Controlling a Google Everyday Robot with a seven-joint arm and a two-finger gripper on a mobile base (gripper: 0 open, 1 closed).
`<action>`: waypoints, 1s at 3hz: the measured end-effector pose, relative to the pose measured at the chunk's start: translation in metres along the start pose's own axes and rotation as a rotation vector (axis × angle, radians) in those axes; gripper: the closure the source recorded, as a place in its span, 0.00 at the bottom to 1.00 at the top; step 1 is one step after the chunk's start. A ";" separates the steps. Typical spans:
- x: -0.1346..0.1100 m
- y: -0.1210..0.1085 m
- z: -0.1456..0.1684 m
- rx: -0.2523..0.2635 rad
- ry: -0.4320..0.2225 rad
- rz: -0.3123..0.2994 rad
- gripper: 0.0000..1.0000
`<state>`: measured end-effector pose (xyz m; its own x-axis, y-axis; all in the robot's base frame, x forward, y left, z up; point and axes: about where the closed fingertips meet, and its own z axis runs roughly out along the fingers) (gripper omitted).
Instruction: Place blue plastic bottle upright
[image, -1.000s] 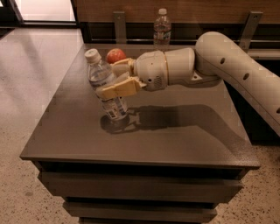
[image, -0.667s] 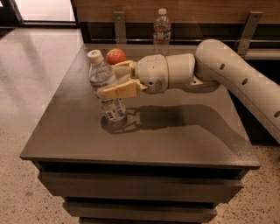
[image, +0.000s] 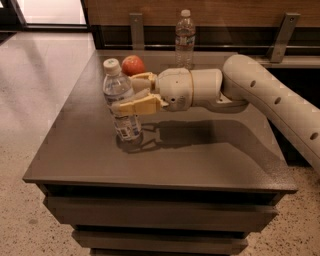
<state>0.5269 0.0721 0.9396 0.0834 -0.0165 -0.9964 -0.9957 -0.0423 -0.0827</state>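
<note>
The blue plastic bottle (image: 119, 92) is small and clear, with a white cap and a pale label low on its body. It stands nearly upright, leaning slightly left, with its base on the dark table (image: 200, 155) near the left side. My gripper (image: 133, 93) reaches in from the right at mid-height of the bottle. One tan finger (image: 136, 105) lies across the bottle's front and the other is behind it. The fingers are closed on the bottle's body.
A red apple (image: 133, 65) sits on the table just behind the bottle and gripper. A taller slim clear bottle (image: 185, 37) stands at the table's back edge. My arm (image: 270, 97) spans the right half of the table. A wooden wall with metal brackets runs behind.
The bottle has tilted closer to upright. My gripper and wrist have sunk slightly with the bottle; nothing else on the table has moved.
</note>
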 end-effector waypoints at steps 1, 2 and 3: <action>0.002 0.000 0.000 0.001 -0.018 0.000 1.00; 0.004 0.001 -0.001 0.002 -0.024 0.002 1.00; 0.006 0.000 -0.001 0.002 -0.035 0.001 0.85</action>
<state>0.5271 0.0709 0.9335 0.0810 0.0185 -0.9965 -0.9958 -0.0406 -0.0817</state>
